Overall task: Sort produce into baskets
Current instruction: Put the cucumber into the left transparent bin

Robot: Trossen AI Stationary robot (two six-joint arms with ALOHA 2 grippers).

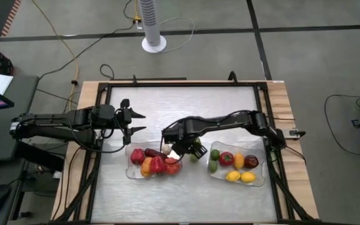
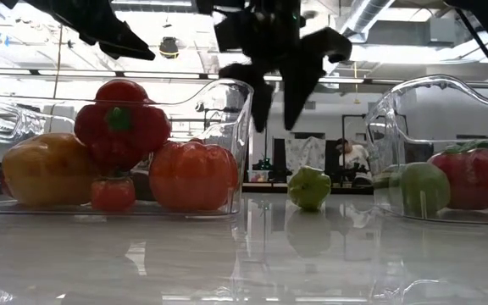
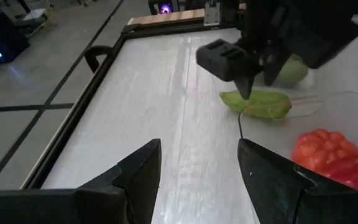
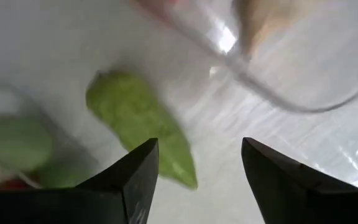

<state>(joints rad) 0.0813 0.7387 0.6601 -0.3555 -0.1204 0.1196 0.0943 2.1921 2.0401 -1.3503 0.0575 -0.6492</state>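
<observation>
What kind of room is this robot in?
Probably a robotics lab or workshop: a bare concrete floor with loose cables, a computer desk beside the table, and toy produce in clear trays.

Both arms' fingers apart.

The brushed silvery metal tabletop looks smooth and semi-glossy, framed by pale bare wood edges. Both clear rectangular plastic baskets are glossy and see-through. The red toy pepper and the green toy vegetable have a smooth plastic sheen.
</observation>
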